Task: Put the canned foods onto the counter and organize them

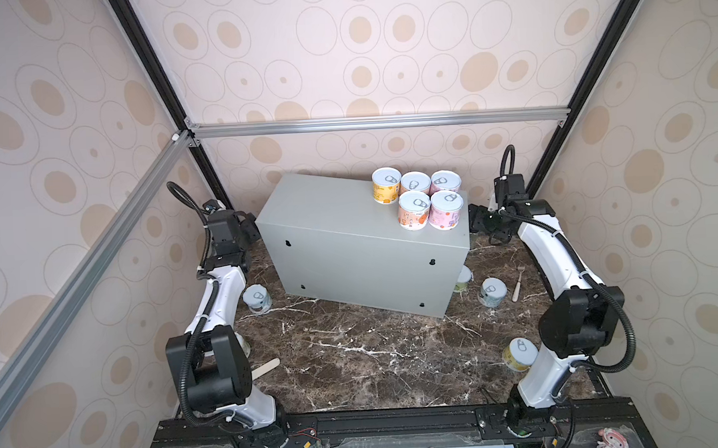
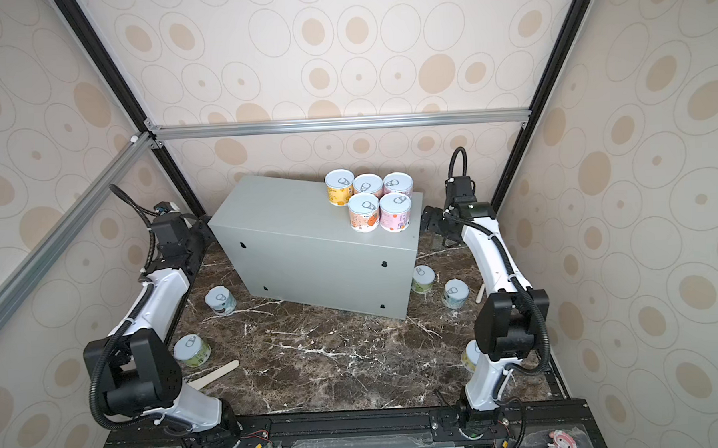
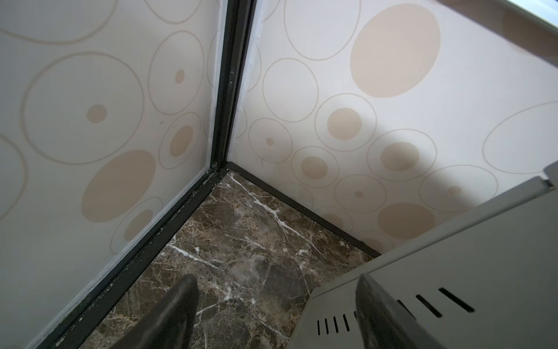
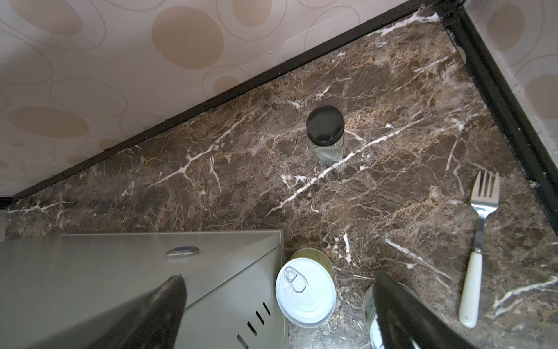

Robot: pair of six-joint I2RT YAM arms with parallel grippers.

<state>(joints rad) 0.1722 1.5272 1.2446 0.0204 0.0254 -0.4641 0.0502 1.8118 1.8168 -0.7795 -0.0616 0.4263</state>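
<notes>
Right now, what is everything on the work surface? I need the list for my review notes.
canned foods on counter: five, yellow, orange and pink labels, clustered at its right end
canned foods off counter: five, teal, green and yellow labels, scattered on the marble surface
counter: one, pale grey, back centre
marble surface: one, dark brown
jar: one, clear, dark lid, near back wall
fork: one, silver, white handle, right side
wooden stick: one, pale, front left
left gripper: open, at counter's left end
right gripper: open, at counter's right end

robot lab booth, aluminium frame, patterned wallpaper panels, marble-look tabletop, two arms bolted to a rail
</notes>
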